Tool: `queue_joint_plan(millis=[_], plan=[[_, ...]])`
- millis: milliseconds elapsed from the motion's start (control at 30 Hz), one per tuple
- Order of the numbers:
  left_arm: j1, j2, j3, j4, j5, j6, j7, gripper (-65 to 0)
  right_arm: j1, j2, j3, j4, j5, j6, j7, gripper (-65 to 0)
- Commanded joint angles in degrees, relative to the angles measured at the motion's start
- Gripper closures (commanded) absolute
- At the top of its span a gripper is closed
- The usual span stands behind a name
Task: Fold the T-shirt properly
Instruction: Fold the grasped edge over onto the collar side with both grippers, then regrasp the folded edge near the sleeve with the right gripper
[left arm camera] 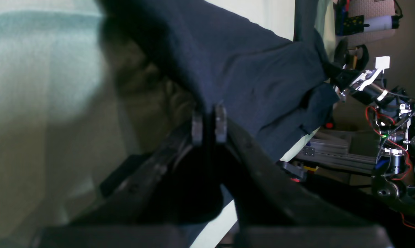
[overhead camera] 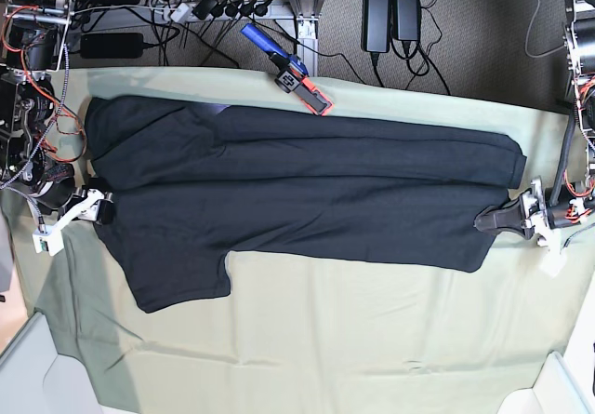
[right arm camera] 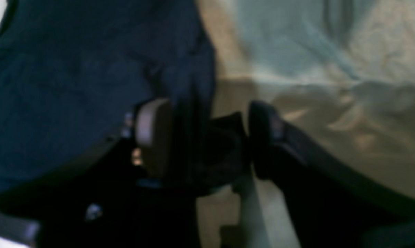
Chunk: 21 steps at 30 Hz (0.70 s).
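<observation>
Left gripper: jaws pinched tight on edge of T-shirt, fabric rising straight from between pads. Right gripper: jaws spread wide, dark fold lying loose between fingers, nothing clamped (view blurred). T-shirt stretched flat between both grippers, folded lengthwise, one sleeve sticking out near right gripper. Green cloth under everything. Beyond shirt's far edge: one blue-and-orange tool, touching cloth border. Counts: one T-shirt, one cloth, two grippers.
</observation>
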Motion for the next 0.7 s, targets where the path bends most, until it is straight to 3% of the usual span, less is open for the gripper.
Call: queue_joint_plan(millis=[0, 200, 400, 667], plan=[[-1.31, -1.22, -0.26, 0.96, -1.41, -1.15, -0.36, 0.0, 1.42, 1.22, 1.55, 0.98, 0.46, 3.52, 1.01, -37.3], [-1.29, -1.22, -0.26, 0.96, -1.41, -1.15, -0.36, 0.0, 3.98, 0.13, 10.08, 0.98, 1.42, 3.52, 5.42, -37.3], [-1.27, -1.2, -0.26, 0.96, -1.41, -1.15, -0.36, 0.0, 11.32, -1.57, 10.38, -1.11, -0.68, 3.5, 5.86, -37.3], [-0.96, -1.22, -0.26, 0.96, -1.41, -1.15, -0.36, 0.0, 21.73, -7.15, 10.29, -22.88, -5.79, 3.52, 14.14, -37.3]])
